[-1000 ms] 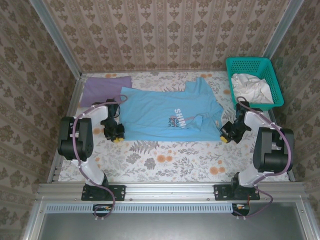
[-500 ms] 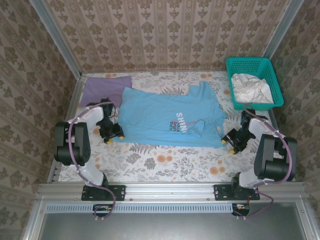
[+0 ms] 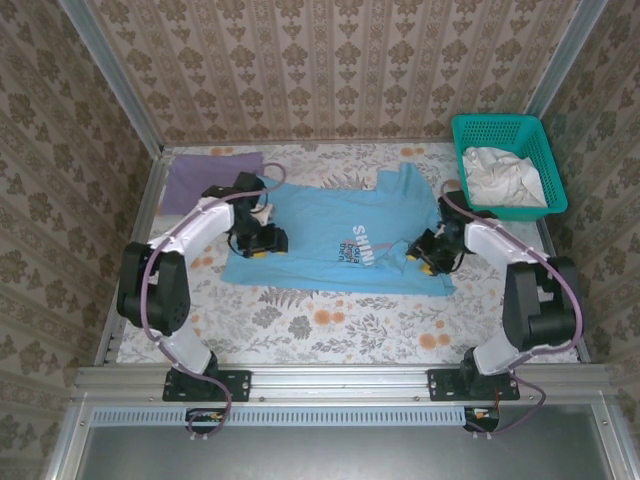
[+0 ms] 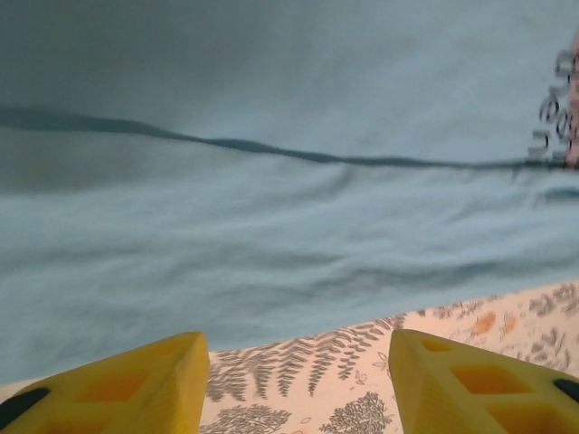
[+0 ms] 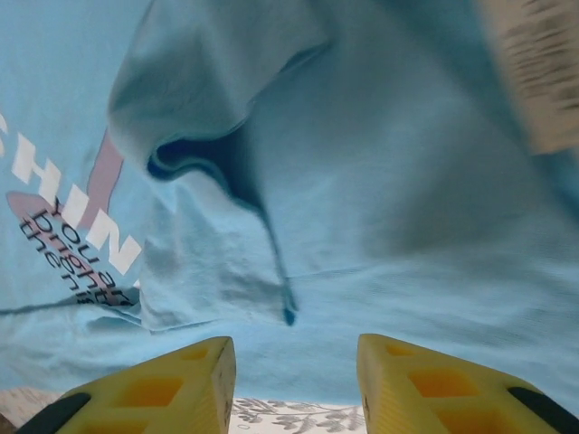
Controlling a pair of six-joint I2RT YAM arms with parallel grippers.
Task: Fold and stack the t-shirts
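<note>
The sky-blue t-shirt (image 3: 330, 235) lies spread flat mid-table with its white print facing up, one sleeve folded in near the right side. A plain lavender t-shirt (image 3: 205, 180) lies flat at the back left. My left gripper (image 3: 260, 248) hovers over the blue shirt's left part; in the left wrist view its yellow fingers (image 4: 118, 389) stand open above the shirt's hem (image 4: 271, 226) and bare tablecloth. My right gripper (image 3: 426, 262) is over the shirt's right part, open, with the blue cloth (image 5: 407, 199) and the folded sleeve (image 5: 208, 81) ahead of it. Neither holds anything.
A teal mesh basket (image 3: 540, 150) at the back right holds a crumpled white cloth (image 3: 500, 175). The floral tablecloth (image 3: 330, 320) shows in front of the shirt. Patterned walls close in the back and sides.
Both grippers let go of the blue shirt's near corners and opened. Both arms then swung inward and back over the shirt, which now lies a little wider.
</note>
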